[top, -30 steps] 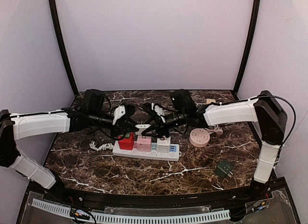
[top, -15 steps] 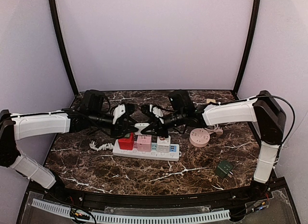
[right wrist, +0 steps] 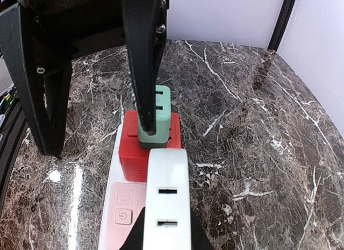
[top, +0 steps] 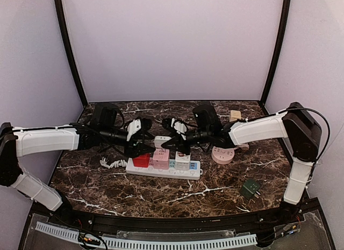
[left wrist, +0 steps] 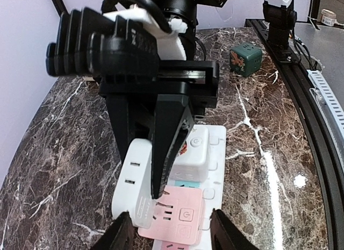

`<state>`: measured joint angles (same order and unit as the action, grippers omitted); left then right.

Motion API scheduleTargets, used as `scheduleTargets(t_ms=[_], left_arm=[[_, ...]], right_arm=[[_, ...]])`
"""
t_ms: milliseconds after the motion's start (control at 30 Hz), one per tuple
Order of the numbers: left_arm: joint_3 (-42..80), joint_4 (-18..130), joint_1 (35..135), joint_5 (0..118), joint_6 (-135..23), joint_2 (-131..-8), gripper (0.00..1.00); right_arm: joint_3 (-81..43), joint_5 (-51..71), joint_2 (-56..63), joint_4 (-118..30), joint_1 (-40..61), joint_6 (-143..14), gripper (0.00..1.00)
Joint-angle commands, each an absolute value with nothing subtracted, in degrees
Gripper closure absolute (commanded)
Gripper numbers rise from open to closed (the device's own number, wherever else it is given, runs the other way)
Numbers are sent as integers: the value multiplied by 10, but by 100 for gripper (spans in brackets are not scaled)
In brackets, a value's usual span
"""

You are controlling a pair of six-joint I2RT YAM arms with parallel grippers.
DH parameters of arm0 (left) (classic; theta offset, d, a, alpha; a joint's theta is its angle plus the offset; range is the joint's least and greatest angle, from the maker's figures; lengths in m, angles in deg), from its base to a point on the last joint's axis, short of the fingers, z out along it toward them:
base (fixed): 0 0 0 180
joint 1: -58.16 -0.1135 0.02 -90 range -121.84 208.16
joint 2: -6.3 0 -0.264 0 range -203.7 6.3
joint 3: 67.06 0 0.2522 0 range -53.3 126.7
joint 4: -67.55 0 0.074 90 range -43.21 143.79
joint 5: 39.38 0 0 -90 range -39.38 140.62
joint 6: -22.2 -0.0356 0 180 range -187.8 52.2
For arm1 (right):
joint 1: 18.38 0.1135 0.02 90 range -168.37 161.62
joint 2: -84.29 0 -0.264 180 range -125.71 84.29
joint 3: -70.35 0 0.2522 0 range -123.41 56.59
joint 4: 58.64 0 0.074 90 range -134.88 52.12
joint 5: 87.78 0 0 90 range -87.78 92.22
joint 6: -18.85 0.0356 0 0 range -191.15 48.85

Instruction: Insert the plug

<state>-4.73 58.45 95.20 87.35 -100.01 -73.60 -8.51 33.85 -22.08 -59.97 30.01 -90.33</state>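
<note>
In the right wrist view my right gripper (right wrist: 166, 231) is shut on an upright white plug block (right wrist: 167, 207), held just above the pink adapter (right wrist: 121, 209) on the white power strip (top: 191, 172). Past it, a mint-green plug (right wrist: 156, 118) sits in the red cube adapter (right wrist: 134, 153). My left gripper (left wrist: 172, 234) is open. One of its fingers (right wrist: 142, 62) stands against the green plug and the other (right wrist: 43, 99) is well to the side. In the left wrist view the white plug block (left wrist: 131, 180) hangs over the edge of the pink adapter (left wrist: 180, 218), beside a white adapter (left wrist: 196, 153).
A round pink socket (top: 222, 153) lies right of the strip, and a dark green cube adapter (top: 250, 188) sits nearer the front right. A white coiled cable (top: 110, 164) trails off the strip's left end. A small beige item (top: 234, 114) sits at the back right.
My left gripper has opened, letting go of the white plug block. My right gripper has closed on the white plug block and shifted slightly toward the strip.
</note>
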Motion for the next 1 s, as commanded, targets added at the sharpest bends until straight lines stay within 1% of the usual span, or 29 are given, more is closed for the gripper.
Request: scheduleTargets(t_ms=[0,333,667,733,800,933,967], left_arm=[[-56,588,953,846,-1008,-737,50],[-65,595,948,817,-1030,-748,45],[-65,608,948,818,-1038,-760,46],[-62,612,948,824,-1037,-763,47],[-57,614,948,831,-1039,-768,51],[-47,610,948,846,-1044,-778,59],[-46,607,948,852,-1045,-779,63]], right_arm=[[-88,339,-219,-659,308,-899,100],[-85,325,-241,-660,324,-912,100],[-76,299,-230,-663,325,-944,100],[-77,322,-226,-654,325,-947,100],[-82,363,-220,-642,324,-944,100],[-98,400,-210,-620,324,-938,100],[-98,400,-208,-619,324,-940,100]])
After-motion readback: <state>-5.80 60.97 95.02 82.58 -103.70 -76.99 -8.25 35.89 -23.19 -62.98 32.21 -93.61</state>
